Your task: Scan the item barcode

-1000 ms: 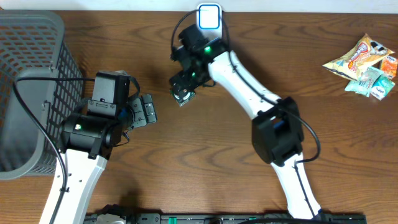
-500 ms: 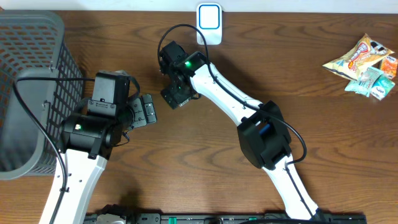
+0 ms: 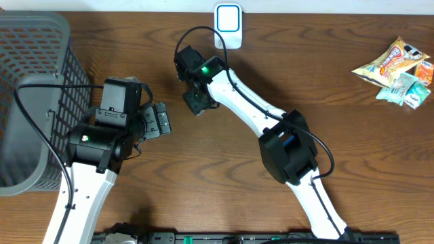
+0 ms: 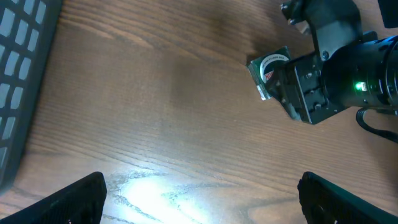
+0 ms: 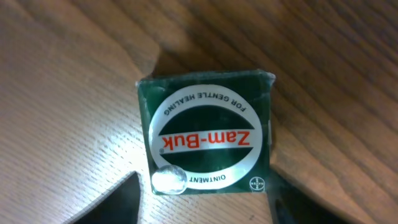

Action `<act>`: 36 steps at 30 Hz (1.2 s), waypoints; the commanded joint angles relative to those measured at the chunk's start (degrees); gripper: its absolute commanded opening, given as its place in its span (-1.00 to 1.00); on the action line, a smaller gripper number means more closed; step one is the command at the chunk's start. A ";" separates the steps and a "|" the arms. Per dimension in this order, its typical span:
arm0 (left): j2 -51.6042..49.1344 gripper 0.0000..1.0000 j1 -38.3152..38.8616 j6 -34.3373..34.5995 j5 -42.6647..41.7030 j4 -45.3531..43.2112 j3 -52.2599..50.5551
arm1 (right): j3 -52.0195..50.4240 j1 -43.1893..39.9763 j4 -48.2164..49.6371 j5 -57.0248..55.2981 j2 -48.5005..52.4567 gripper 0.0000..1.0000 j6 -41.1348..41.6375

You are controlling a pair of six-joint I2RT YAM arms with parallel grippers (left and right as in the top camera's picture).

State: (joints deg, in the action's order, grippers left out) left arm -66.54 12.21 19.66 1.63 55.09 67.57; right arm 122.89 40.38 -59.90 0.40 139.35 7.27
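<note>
The item is a small green Zam-Buk ointment box (image 5: 208, 134) lying flat on the wooden table, label up. My right gripper (image 5: 205, 202) is down over it, one finger on each side of the box. From overhead, the box (image 3: 197, 104) is mostly hidden under the right gripper (image 3: 195, 100), below the white scanner (image 3: 228, 24). In the left wrist view the box (image 4: 268, 67) peeks out beside the right gripper. My left gripper (image 4: 202, 199) stands wide open over bare wood, left of the box.
A grey mesh basket (image 3: 34, 81) fills the left edge of the table. A pile of snack packets (image 3: 397, 71) lies at the far right. The right arm's cable loops over the table near the scanner.
The right gripper moved down to the box, then narrowed its fingers around it. The left arm has not moved.
</note>
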 commanded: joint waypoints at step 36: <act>-0.11 0.96 -0.09 0.52 -0.09 -0.02 0.50 | -0.13 3.76 2.27 5.92 3.50 -0.97 10.08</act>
State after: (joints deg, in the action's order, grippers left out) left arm -66.54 12.21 19.66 1.63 55.09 67.57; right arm 122.89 43.64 -57.58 7.88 139.96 16.12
